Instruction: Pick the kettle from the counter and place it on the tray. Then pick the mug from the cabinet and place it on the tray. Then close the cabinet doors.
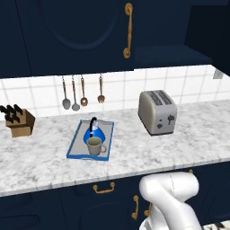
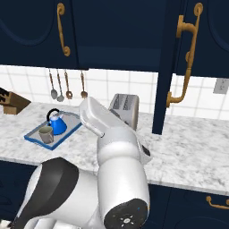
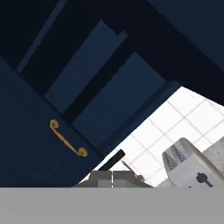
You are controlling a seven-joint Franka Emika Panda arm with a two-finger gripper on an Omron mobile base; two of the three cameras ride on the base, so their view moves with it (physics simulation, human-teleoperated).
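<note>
The blue-rimmed tray (image 1: 74,150) (image 2: 33,138) lies on the marbled counter (image 1: 134,148) (image 2: 192,152), left of centre. On it stand the blue kettle (image 1: 95,133) (image 2: 58,124) and, in front of it, the grey-beige mug (image 1: 95,146) (image 2: 45,134). Above, the cabinet (image 1: 173,56) (image 2: 120,31) shows its inner shelf. Its left door (image 1: 81,31) (image 3: 30,144) looks closed. Its right door (image 2: 163,67) stands swung out, edge-on. My gripper (image 3: 112,180) points up at the cabinet, its fingers side by side with nothing between them.
A silver toaster (image 1: 157,112) (image 2: 126,108) (image 3: 192,168) stands right of the tray. A knife block (image 1: 18,122) (image 2: 11,102) sits at the far left, and utensils (image 1: 76,94) hang on the tiled wall. My white arm (image 2: 112,152) rises in front of the counter.
</note>
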